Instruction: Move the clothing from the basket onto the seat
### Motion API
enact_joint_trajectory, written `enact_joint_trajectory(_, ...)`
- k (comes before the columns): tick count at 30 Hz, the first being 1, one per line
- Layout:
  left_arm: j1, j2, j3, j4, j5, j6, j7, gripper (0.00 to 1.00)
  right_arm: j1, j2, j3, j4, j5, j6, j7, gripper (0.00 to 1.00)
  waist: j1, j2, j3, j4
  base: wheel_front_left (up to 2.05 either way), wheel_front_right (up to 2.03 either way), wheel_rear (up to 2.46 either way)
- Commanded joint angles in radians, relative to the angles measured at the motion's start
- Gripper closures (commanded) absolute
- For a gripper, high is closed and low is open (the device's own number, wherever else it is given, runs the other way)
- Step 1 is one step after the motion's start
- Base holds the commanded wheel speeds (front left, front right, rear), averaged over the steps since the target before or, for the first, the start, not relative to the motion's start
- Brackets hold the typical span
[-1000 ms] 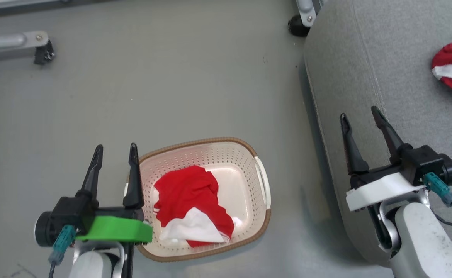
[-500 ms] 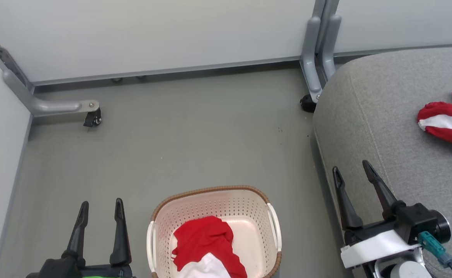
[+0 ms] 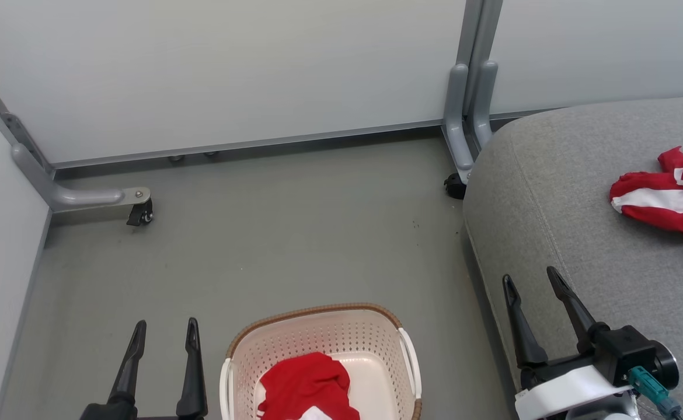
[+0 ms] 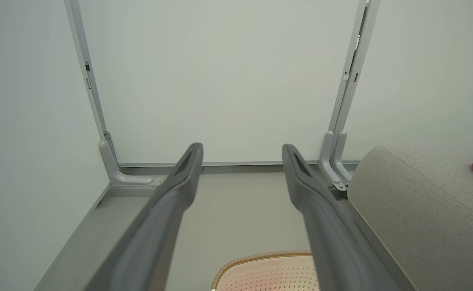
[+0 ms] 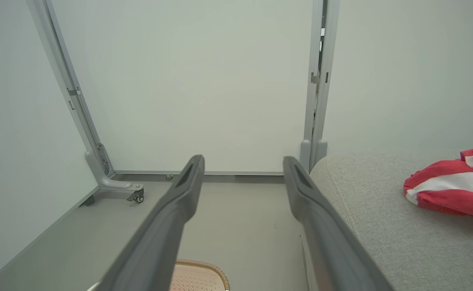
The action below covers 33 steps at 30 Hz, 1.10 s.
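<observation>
Since a second ago the head camera has tipped up, leaving the basket (image 3: 312, 312) at the bottom edge. Left fingers (image 3: 192, 373) and right fingers (image 3: 519, 326) both stand wide, holding nothing. One red garment (image 3: 306, 382) lies in the basket on the floor (image 3: 260, 233). Farther right, the other garment (image 3: 657, 198) lies on the seat (image 3: 551, 192).

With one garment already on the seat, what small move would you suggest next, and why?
Probably lower the open left gripper toward the red garment left in the basket; it hangs empty beside the rim, nearer than the right gripper.
</observation>
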Motion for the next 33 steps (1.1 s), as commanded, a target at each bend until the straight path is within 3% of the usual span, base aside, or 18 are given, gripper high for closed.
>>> enact_joint_trajectory(1,0.016,0.001,-0.001,0.004,0.008,-0.002,0.000,0.00,0.016,0.004,-0.005,0.001,0.000,-0.002,-0.003,0.00,0.0001,0.0000,-0.005,-0.002,0.00,0.00,0.00)
enact_joint_trajectory(33,0.023,0.001,-0.022,0.025,0.010,-0.011,0.000,0.00,0.039,-0.005,0.016,0.004,0.002,-0.002,-0.003,0.00,0.0001,0.0000,-0.028,-0.001,0.00,0.00,0.00)
